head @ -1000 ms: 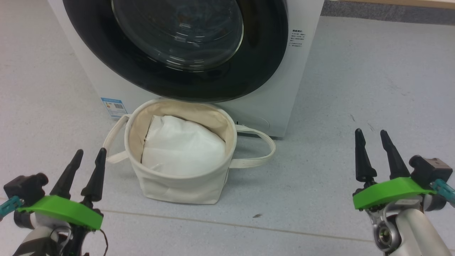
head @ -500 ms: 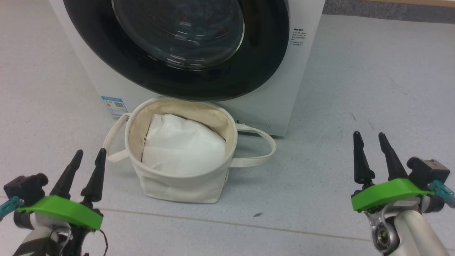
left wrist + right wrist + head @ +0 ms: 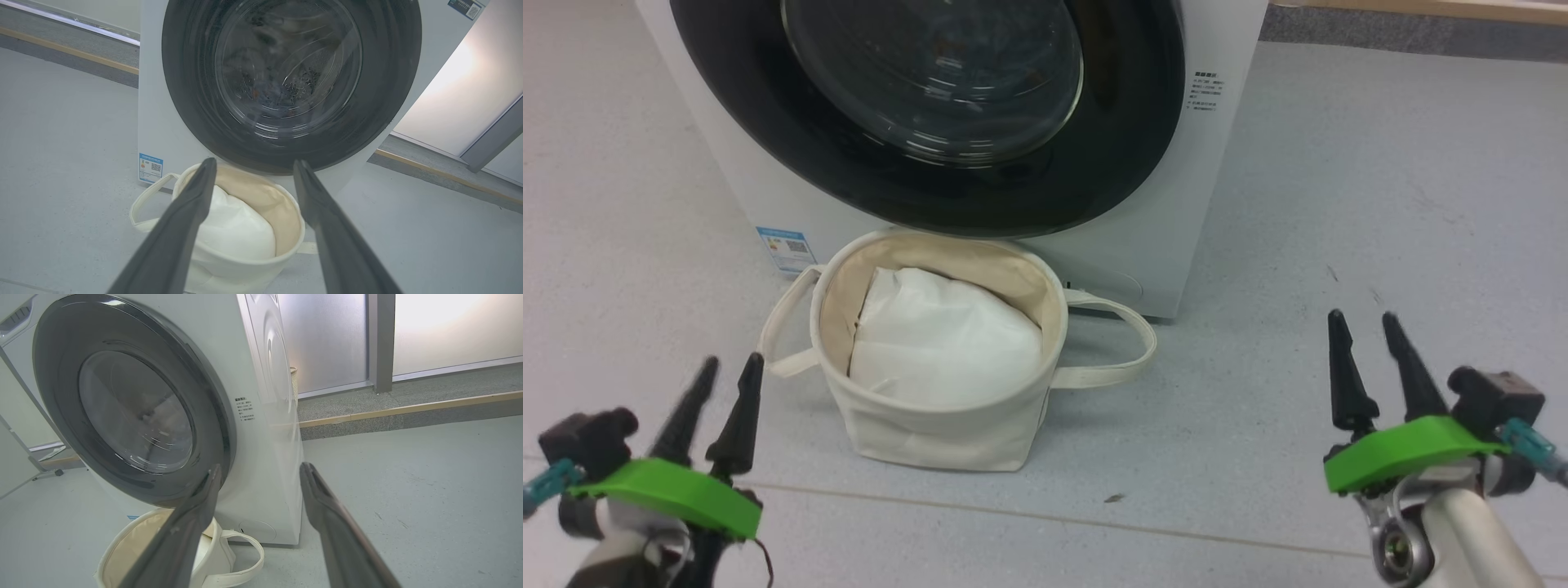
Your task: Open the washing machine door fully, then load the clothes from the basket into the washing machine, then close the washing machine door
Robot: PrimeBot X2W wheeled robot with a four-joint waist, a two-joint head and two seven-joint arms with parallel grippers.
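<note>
Door status: the washing machine door (image 3: 931, 98) sits flush against the washing machine (image 3: 1143, 245), black ring closed on the front, no gap that we can see. The basket (image 3: 931, 433) is on the floor (image 3: 1339, 204) right at the near side of the machine, under the door's lower edge, handles flopped out left and right. We judge it is parked there to keep the drum-to-basket haul short. Its top is plain white liner (image 3: 939, 343). We can't tell where the clothes are, since the glass is too dark and reflective to read the drum. The left gripper (image 3: 735, 359) and right gripper (image 3: 1360, 316) hang low on the near side, flanking the basket and well apart from it. Both have fingers spread and empty, pointing at the machine, which looks like a neutral pose that leaves either arm free for the door.
</note>
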